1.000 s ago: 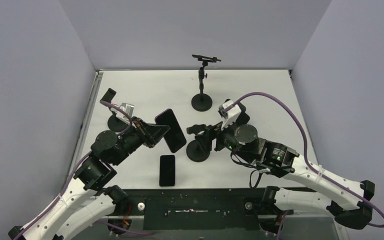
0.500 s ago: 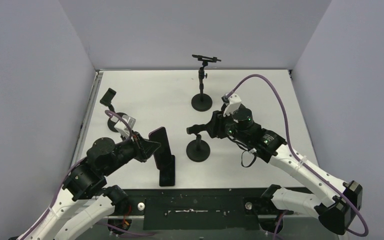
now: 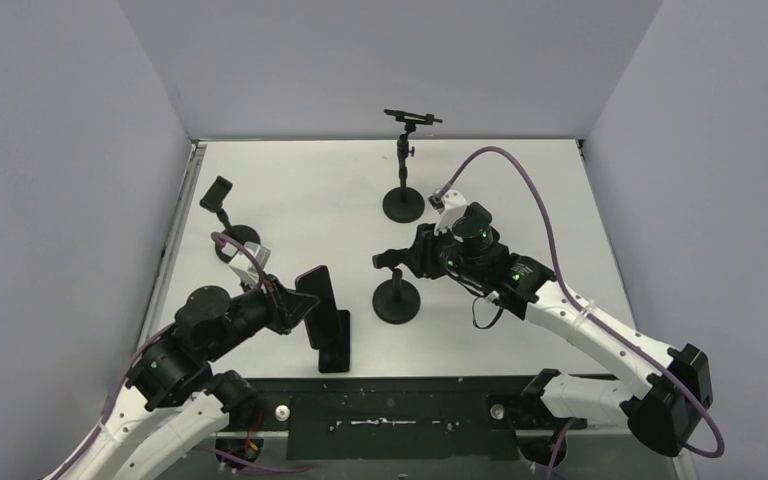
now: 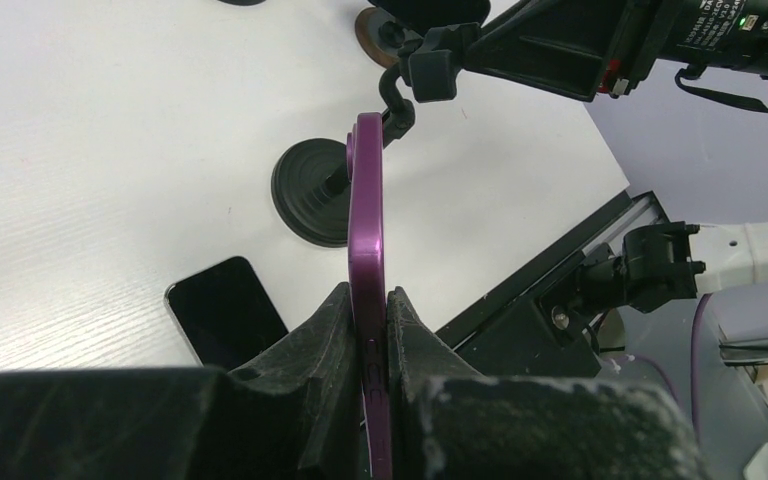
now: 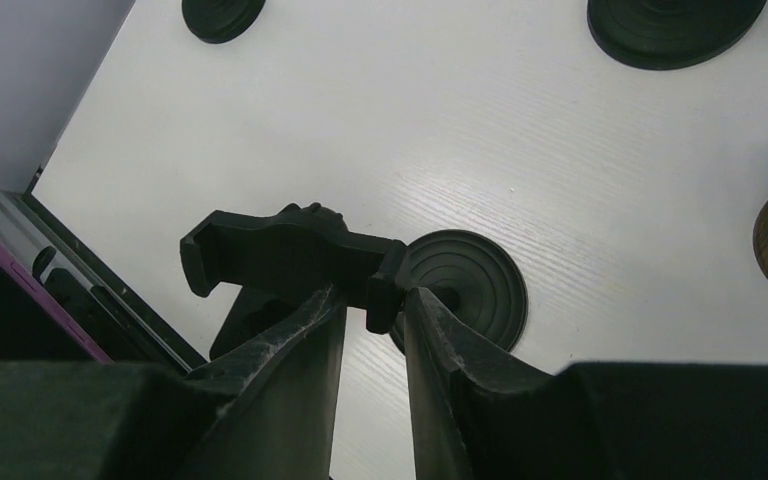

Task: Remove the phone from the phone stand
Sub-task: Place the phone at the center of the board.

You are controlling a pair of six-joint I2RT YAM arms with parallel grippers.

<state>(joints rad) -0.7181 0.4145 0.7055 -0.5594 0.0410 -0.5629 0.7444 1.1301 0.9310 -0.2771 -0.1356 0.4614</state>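
A purple-cased phone stands on edge in the air, away from the phone stand, with my left gripper shut on the middle of its long side. In the left wrist view the phone's purple edge rises from between the fingers of the left gripper. The black stand has a round base and an empty clamp on top. My right gripper pinches the right end of that clamp; from above the right gripper sits just right of the clamp.
A second black phone lies flat near the table's front edge, just below the held phone. Another stand stands at the back centre and a third stand at the left. Grey walls close in both sides.
My left arm lowered the purple phone a little toward the near side and turned it slightly. The right gripper's jaws closed in on the stand's clamp.
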